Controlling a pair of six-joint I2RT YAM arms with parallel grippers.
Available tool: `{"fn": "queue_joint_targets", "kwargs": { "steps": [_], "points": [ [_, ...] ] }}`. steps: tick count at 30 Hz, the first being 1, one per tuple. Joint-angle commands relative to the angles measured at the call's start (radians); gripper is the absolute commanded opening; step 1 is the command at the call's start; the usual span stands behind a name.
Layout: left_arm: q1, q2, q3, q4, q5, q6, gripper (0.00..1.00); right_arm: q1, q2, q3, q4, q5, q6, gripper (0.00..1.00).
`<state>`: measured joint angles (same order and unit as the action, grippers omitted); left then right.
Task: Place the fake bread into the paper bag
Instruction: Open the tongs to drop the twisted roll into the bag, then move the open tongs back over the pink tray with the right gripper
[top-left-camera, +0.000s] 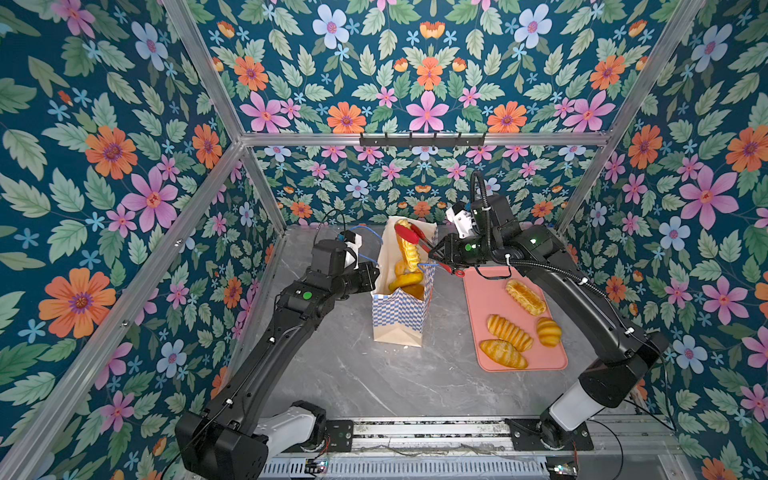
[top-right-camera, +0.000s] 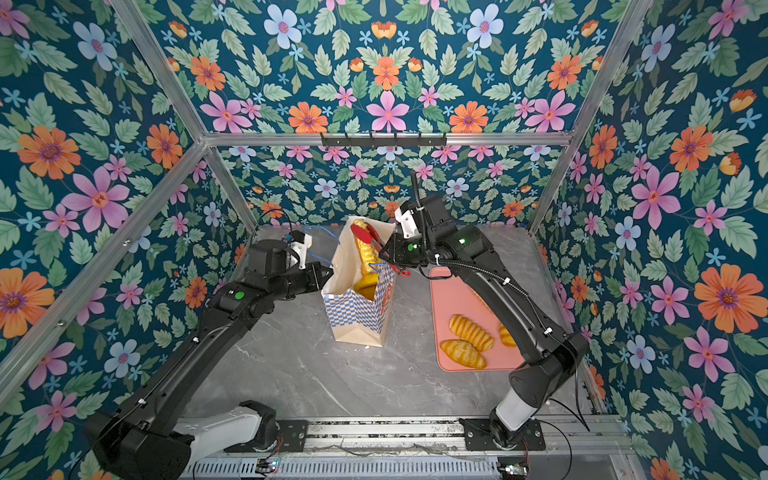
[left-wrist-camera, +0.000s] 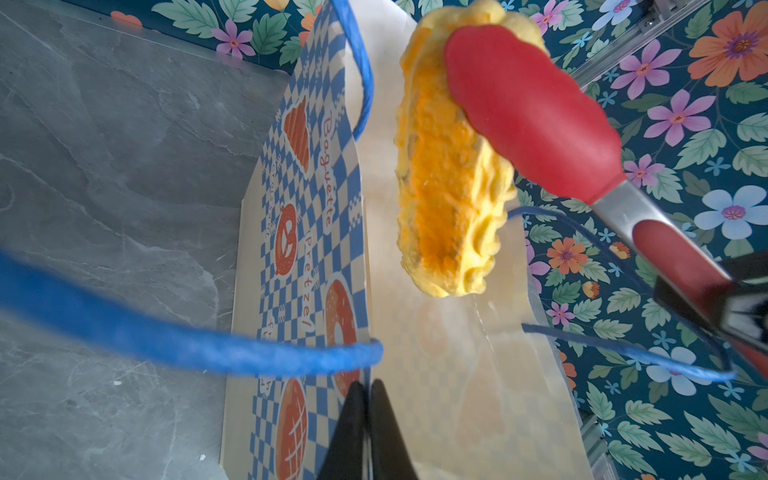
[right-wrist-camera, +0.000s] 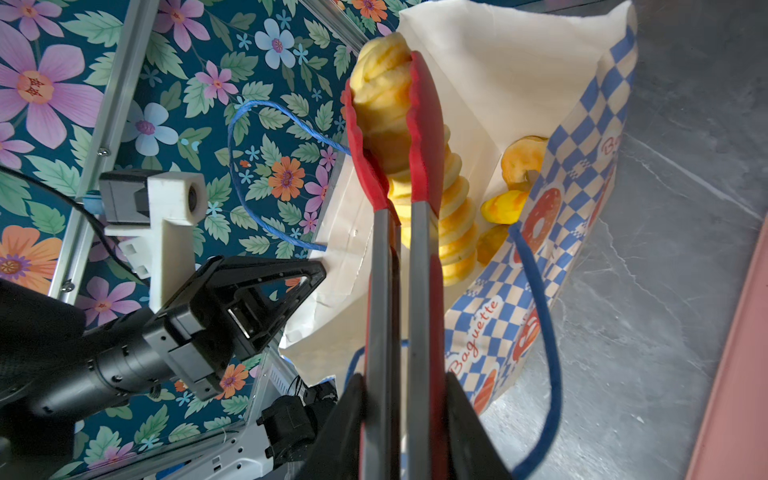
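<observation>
I see the table (top-left-camera: 374, 382) carrying the bag (top-left-camera: 399, 320), upright and open, with the tray (top-left-camera: 486, 299) just beside it on the right. My left gripper (left-wrist-camera: 368, 390) is clenched on the bag's left rim. My right gripper (right-wrist-camera: 404, 380) grasps the tongs (right-wrist-camera: 419, 137) by their handles. The tongs clamp a ridged loaf (left-wrist-camera: 444, 187), held on end in the bag's mouth with its upper part above the rim. More bread (top-left-camera: 405, 284) lies inside the bag below it. Four pieces (top-left-camera: 509, 332) rest on the tray.
</observation>
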<state>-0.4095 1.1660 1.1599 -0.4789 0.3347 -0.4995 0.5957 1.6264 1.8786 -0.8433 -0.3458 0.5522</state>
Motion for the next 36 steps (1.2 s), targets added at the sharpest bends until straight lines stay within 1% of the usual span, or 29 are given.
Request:
{"fn": "queue_joint_targets", "kwargs": {
  "steps": [1, 10, 15, 21, 27, 32, 36],
  "points": [
    [0.0, -0.001, 0.0, 0.018, -0.003, -0.007, 0.08, 0.001, -0.001, 0.001, 0.015, 0.009, -0.015, 0.32],
    [0.0, -0.003, 0.0, 0.019, -0.003, -0.009, 0.08, 0.0, -0.002, 0.004, 0.013, 0.01, -0.017, 0.46],
    [0.0, -0.002, -0.002, 0.019, -0.003, -0.01, 0.08, 0.001, 0.0, 0.014, 0.009, 0.004, -0.018, 0.5],
    [0.0, -0.004, -0.004, 0.018, -0.003, -0.01, 0.08, 0.0, -0.008, 0.016, 0.011, 0.001, -0.015, 0.5],
    [0.0, -0.002, -0.003, 0.02, -0.006, -0.012, 0.12, 0.0, -0.02, 0.033, 0.009, -0.005, -0.018, 0.48],
    [0.0, 0.0, 0.0, 0.02, -0.007, -0.014, 0.18, 0.001, -0.035, 0.055, -0.006, 0.002, -0.024, 0.46],
    [0.0, 0.0, 0.004, 0.02, -0.007, -0.016, 0.26, 0.0, -0.058, 0.074, -0.035, 0.044, -0.04, 0.45]
  ]
}}
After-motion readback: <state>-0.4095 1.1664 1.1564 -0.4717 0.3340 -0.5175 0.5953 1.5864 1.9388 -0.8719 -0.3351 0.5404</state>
